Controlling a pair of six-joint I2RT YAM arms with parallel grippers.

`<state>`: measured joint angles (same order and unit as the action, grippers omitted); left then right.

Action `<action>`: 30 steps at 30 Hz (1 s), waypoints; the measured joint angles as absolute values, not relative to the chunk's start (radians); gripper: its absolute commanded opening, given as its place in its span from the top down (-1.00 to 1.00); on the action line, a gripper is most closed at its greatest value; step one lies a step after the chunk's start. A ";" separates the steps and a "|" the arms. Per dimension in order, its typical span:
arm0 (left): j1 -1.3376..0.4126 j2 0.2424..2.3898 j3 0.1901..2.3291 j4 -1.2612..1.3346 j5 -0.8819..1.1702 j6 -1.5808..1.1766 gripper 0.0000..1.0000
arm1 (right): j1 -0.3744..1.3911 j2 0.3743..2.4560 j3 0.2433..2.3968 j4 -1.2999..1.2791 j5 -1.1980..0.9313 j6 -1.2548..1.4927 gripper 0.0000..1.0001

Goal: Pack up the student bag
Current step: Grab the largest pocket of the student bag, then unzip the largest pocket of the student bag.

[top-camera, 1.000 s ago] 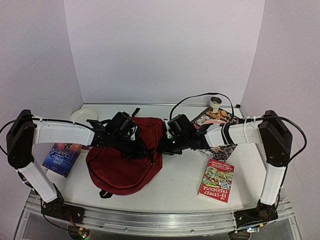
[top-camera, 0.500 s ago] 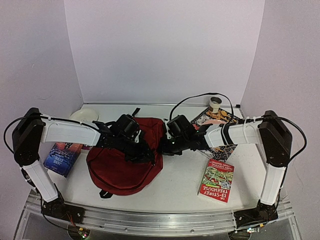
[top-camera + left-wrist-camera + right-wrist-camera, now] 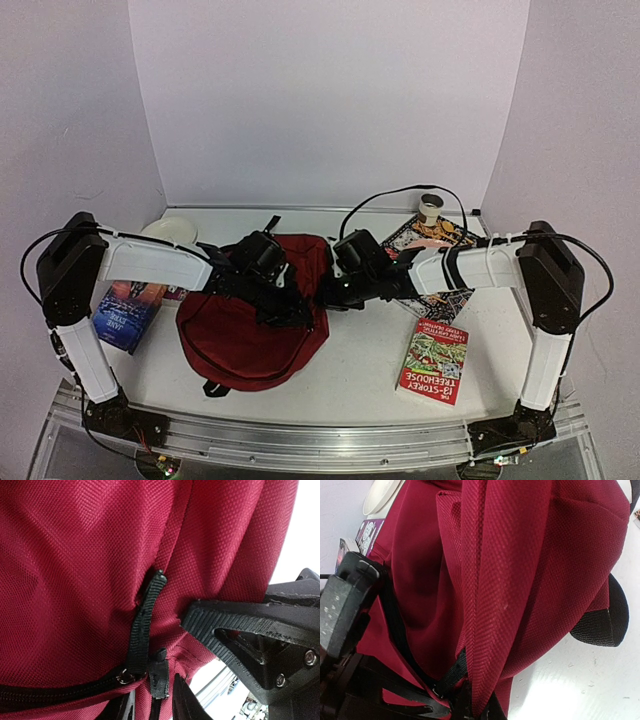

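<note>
The student bag (image 3: 250, 345) was pinched tight by the right gripper (image 3: 475, 710). The left gripper (image 3: 157, 705) had its jaws a little apart around a zip tag (image 3: 159, 677). I could not tell if it held it.

Counted: 1 student bag (image 3: 250, 345), left of centre. 3 books in plain view: 1 blue book (image 3: 125, 312) at 9 o'clock, 1 red book (image 3: 432, 360) at 4 o'clock, 1 patterned book (image 3: 440, 235) at 2 o'clock. 1 white plate (image 3: 168, 230) at 10 o'clock. 1 small white roll (image 3: 431, 207) at 1 o'clock.
</note>
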<state>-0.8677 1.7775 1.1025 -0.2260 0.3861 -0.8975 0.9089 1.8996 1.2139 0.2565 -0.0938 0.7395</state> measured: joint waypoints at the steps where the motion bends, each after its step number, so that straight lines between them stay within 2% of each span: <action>1: -0.868 1.781 1.106 -0.225 0.388 -0.898 0.61 | 0.909 1.900 1.218 0.254 -0.093 0.741 1.00; 8: -0.868 1.791 1.113 -0.216 0.389 -0.912 0.99 | 0.909 1.900 1.243 0.247 -0.091 0.746 1.00; 30: -0.839 1.558 0.951 -0.214 0.337 -0.870 1.00 | 0.902 1.878 1.243 0.263 -0.047 0.753 1.00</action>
